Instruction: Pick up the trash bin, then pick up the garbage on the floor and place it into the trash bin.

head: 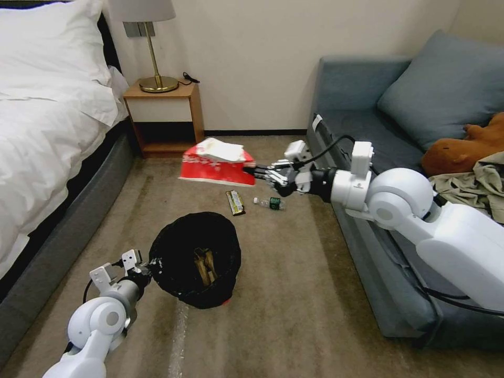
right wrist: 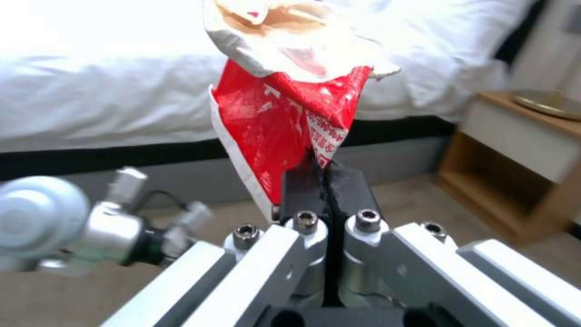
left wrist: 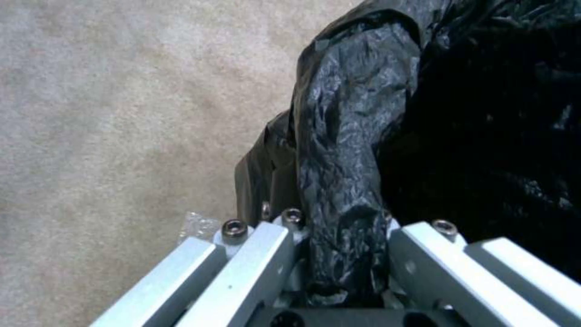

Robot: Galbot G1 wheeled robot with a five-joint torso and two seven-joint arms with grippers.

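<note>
Trash bin (head: pixel 195 260) stands on the carpet, mouth-up, and the left gripper (head: pixel 148 269) is clamped on its bagged rim. Beyond it, the right gripper (head: pixel 255 170) pinches the red snack packet (head: pixel 216 164) by one corner, ready for dropping in.

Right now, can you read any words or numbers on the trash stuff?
None can be read.
Red-and-white snack packet, held in the right gripper: white print, too blurred.
Dark wrapper: gold print, too small.
Small bottle: green label, too small.
Trash bin, held by the left gripper: no text.
</note>
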